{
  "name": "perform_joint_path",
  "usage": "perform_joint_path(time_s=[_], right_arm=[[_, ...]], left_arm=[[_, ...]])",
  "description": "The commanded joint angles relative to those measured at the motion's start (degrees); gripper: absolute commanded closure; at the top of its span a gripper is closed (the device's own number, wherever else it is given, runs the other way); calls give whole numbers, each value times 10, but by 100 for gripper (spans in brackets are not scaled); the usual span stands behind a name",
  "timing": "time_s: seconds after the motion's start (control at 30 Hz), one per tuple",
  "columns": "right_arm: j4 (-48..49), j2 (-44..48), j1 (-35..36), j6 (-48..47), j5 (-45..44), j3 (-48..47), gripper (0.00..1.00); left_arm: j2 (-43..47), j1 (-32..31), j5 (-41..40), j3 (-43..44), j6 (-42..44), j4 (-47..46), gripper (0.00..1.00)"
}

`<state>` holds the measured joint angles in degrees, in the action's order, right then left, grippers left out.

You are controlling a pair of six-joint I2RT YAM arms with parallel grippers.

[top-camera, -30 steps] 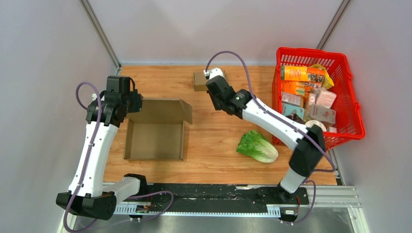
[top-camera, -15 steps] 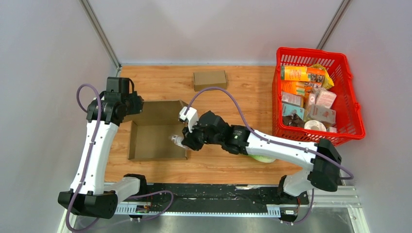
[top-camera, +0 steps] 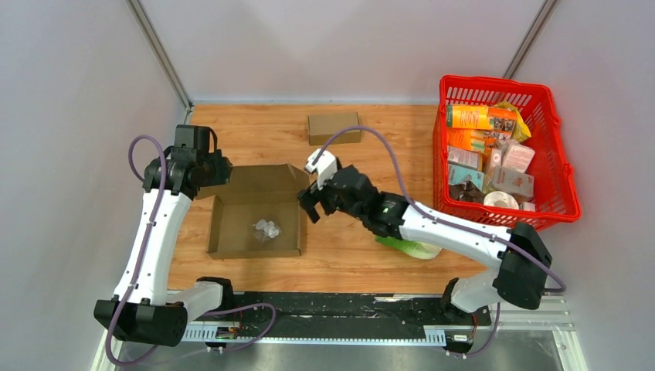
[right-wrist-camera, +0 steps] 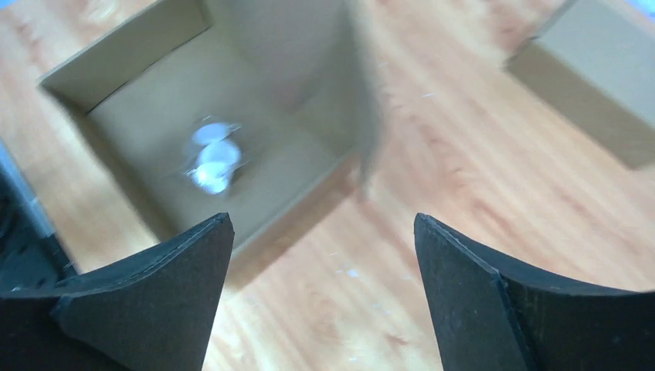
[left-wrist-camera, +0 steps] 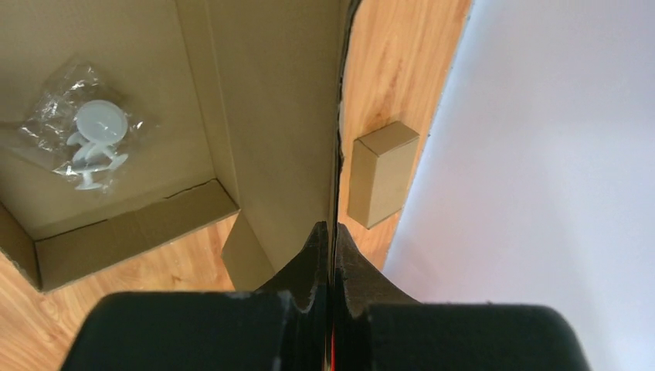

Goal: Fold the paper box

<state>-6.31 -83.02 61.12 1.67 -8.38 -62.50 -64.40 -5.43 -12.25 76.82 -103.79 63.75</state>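
Paper box (top-camera: 232, 224) unfolded, packet (top-camera: 266, 229) inside; my left end effector (left-wrist-camera: 330, 232) clenches its flap (top-camera: 255, 182), right end effector (right-wrist-camera: 323, 224) released, empty.

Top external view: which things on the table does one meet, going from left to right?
In order: open cardboard box → small closed box → lettuce → red basket.
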Motion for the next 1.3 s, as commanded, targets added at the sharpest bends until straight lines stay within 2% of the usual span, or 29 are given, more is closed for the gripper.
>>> perform_joint_path(time_s=[0.0,0.1,0.13,0.23,0.3,0.33,0.37,0.4,0.43,0.47,0.5,0.53,0.57,0.6,0.63,0.67,0.73,0.77,0.83,0.87,0.97,1.1,1.27], right_arm=[[-10,19,-56,-37,-17,-11,7],[-23,-14,-83,-56,24,-65,3],[-27,-25,-95,-58,75,-77,3],[1,-70,-95,-60,75,-111,6],[16,-88,-95,-54,76,-119,11],[48,-91,-97,-49,75,-111,16],[54,-94,-97,-48,75,-111,19],[58,-98,-96,-42,75,-113,32],[58,-104,-97,-39,94,-114,41],[76,-107,-99,-33,97,-108,50],[88,-108,-101,-26,102,-101,65],[110,-109,-105,-20,117,-95,69],[114,-111,-107,-20,120,-90,74],[114,-112,-107,-20,119,-90,84],[111,-112,-112,-20,118,-90,87],[112,-111,-116,-6,119,-89,89],[106,-111,-139,6,145,-90,98],[106,-111,-149,21,164,-90,100],[99,-111,-172,30,214,-92,100],[93,-111,-178,28,227,-96,100],[46,-115,-209,15,308,-119,100],[-17,-123,-260,16,378,-155,100],[-66,-119,-314,-2,416,-154,100]], left_arm=[[14,6,16,-20,2,-28,100],[15,5,11,-9,18,-32,100],[15,5,7,-6,21,-31,100],[16,5,1,-2,33,-38,99],[18,5,1,-1,45,-37,90],[18,5,5,-3,50,-40,84],[20,5,8,-4,58,-50,69],[24,7,13,-13,81,-62,63],[26,10,34,-19,99,-78,49],[29,16,55,-29,120,-125,31],[32,30,80,-45,162,-140,26],[33,35,125,-49,181,-147,26],[34,43,156,-51,235,-159,26],[40,49,182,-57,271,-171,26],[45,51,221,-59,306,-179,25],[52,51,237,-61,395,-205,23],[71,51,306,-63,503,-236,23],[86,52,311,-62,582,-210,23],[106,51,301,-78,650,-184,23],[133,51,293,-91,706,-175,28],[188,51,261,-182,774,-214,31],[211,52,204,-266,793,-265,31],[171,51,109,-258,825,-282,21]])
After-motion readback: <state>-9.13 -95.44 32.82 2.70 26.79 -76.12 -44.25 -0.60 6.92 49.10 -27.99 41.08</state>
